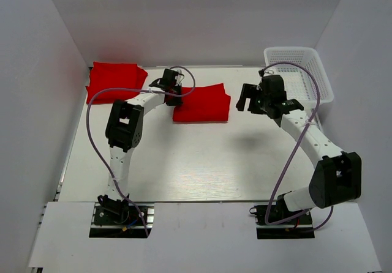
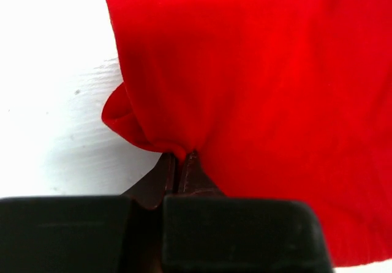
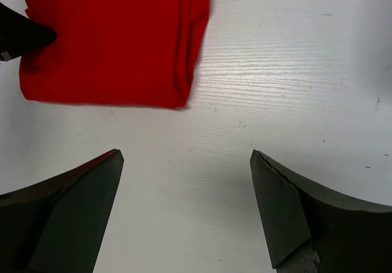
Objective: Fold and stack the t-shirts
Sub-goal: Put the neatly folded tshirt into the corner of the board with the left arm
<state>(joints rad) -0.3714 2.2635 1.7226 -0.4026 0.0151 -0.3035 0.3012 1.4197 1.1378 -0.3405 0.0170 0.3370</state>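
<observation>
Left gripper [image 2: 184,161] pinched on folded t-shirt [image 2: 263,89] left edge, right gripper [image 3: 185,157] spread wide right of it; shallow bite may slip, undoing fold.

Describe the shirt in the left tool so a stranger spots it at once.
On the white table, look along the far side, between the mesh basket at right and the red pile in the left corner. The folded red t-shirt lies midway. Unlike the pile, its left edge is pinched in the left tool.
</observation>
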